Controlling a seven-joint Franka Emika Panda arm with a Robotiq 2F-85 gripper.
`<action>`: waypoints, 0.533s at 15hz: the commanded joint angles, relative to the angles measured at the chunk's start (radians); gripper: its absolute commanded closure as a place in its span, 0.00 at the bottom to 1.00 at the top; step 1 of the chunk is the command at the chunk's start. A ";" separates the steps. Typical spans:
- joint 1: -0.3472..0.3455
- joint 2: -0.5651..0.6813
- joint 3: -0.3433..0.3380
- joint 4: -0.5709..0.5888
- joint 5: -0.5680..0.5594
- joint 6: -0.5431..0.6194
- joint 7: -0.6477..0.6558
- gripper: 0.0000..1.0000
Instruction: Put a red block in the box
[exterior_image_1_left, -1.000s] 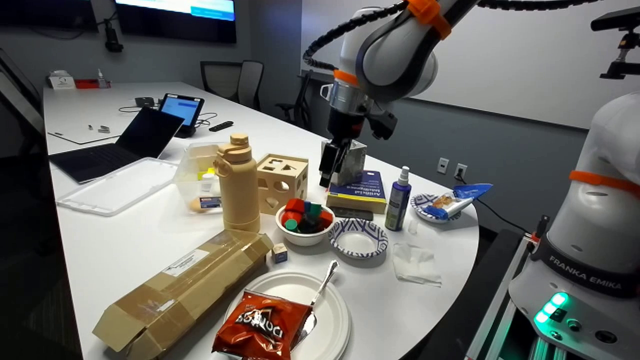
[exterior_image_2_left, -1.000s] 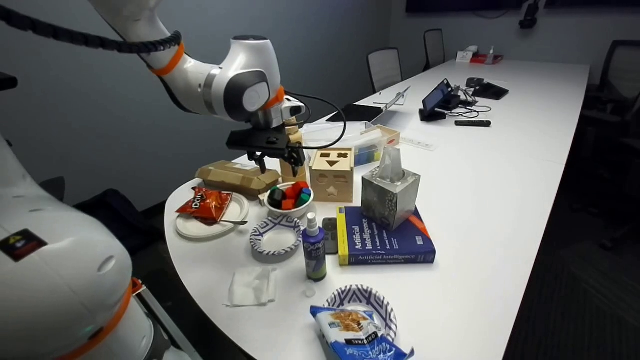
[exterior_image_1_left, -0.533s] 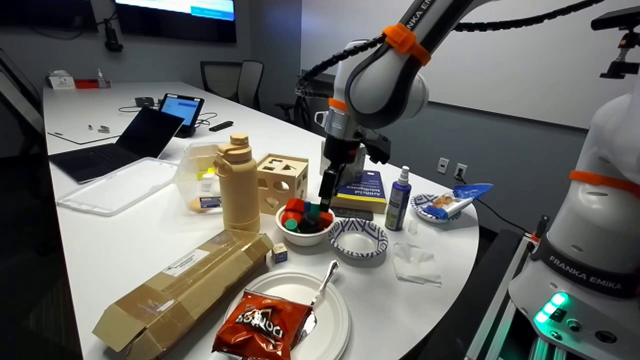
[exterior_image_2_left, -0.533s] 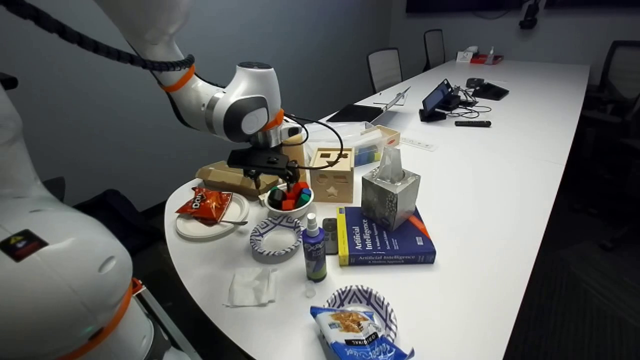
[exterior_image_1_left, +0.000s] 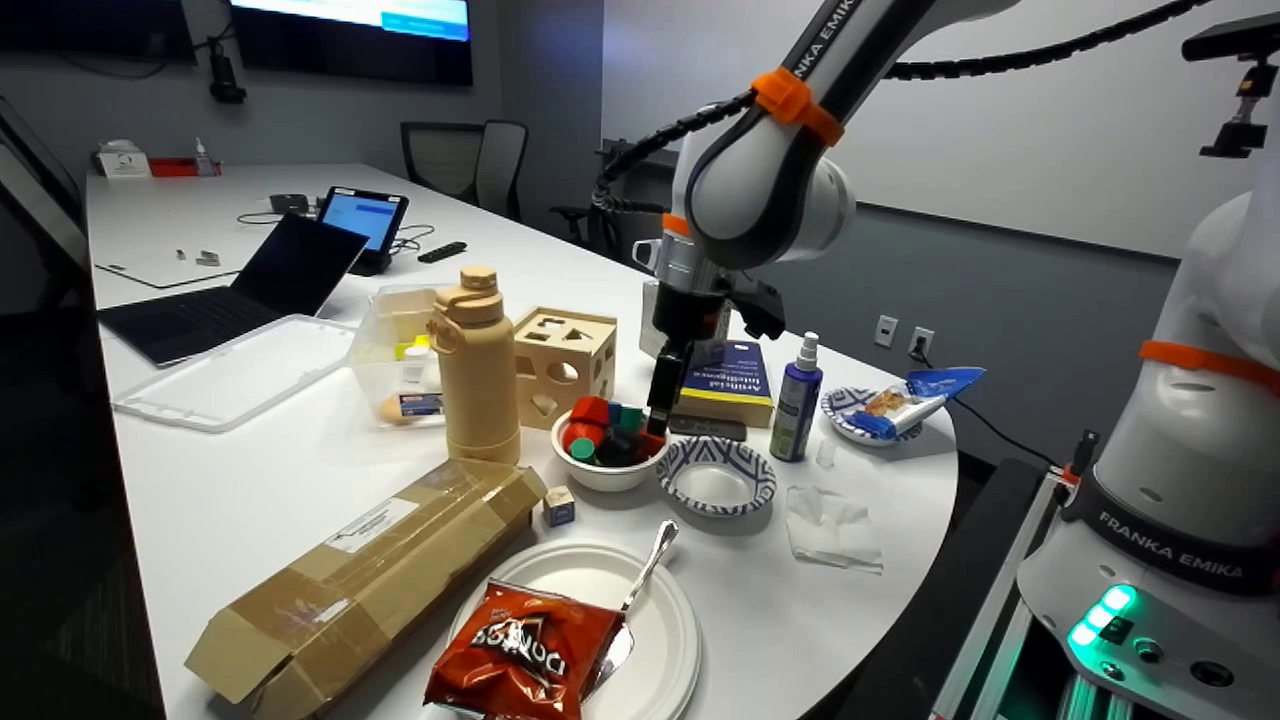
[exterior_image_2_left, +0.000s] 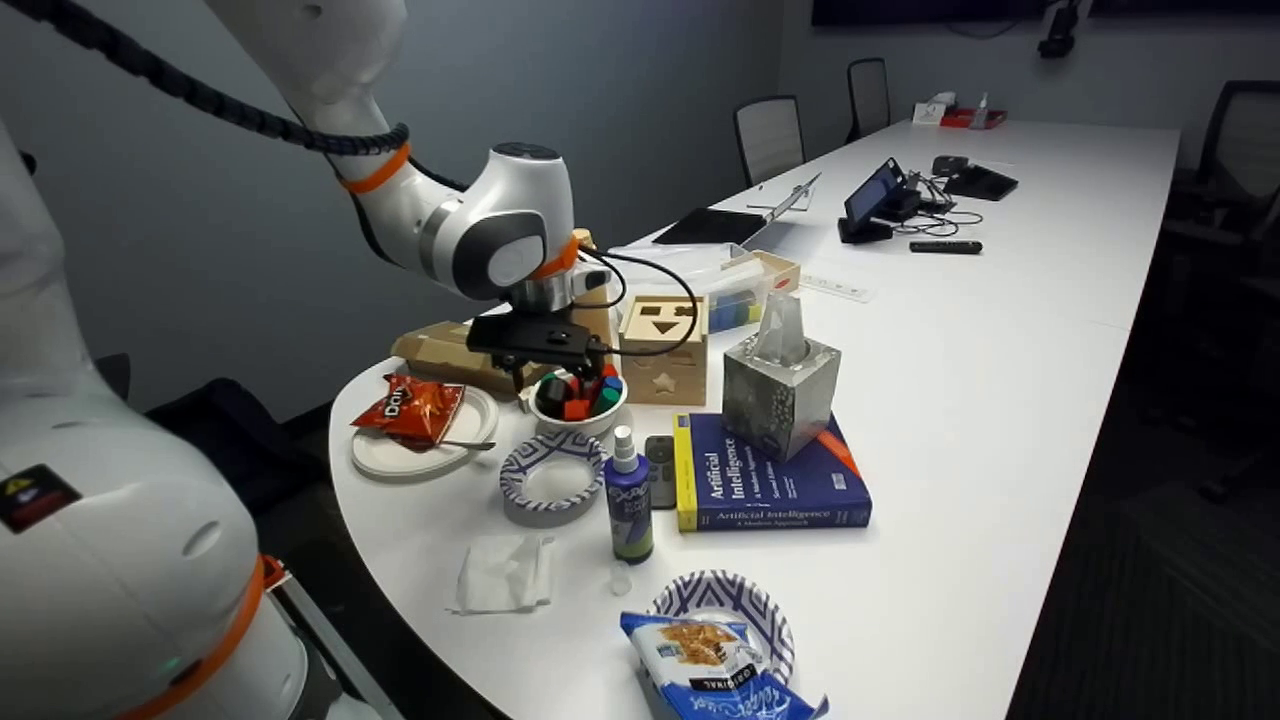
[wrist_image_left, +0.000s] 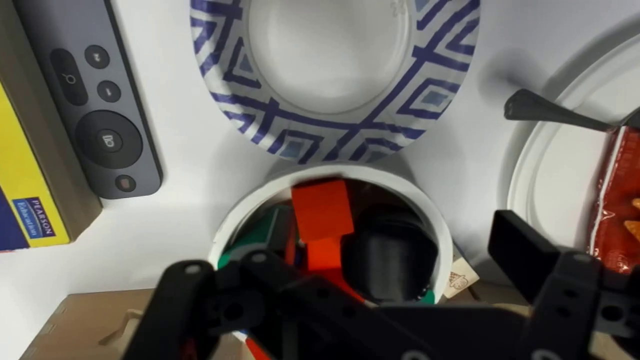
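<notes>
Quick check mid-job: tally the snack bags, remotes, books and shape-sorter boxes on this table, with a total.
Snack bags: 2 (red bag, blue bag)
Remotes: 2 (grey remote, black remote)
Books: 1 (blue book)
Shape-sorter boxes: 1 (wooden box)
Total: 6

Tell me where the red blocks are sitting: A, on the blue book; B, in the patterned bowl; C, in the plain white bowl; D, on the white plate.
C: the wrist view shows red blocks lying in the plain white bowl, beside a dark piece.
</notes>
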 joint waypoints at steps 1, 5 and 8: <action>-0.034 0.044 0.042 0.023 0.059 0.029 -0.079 0.00; -0.061 0.072 0.069 0.038 0.039 0.045 -0.087 0.00; -0.084 0.083 0.073 0.046 0.024 0.049 -0.086 0.00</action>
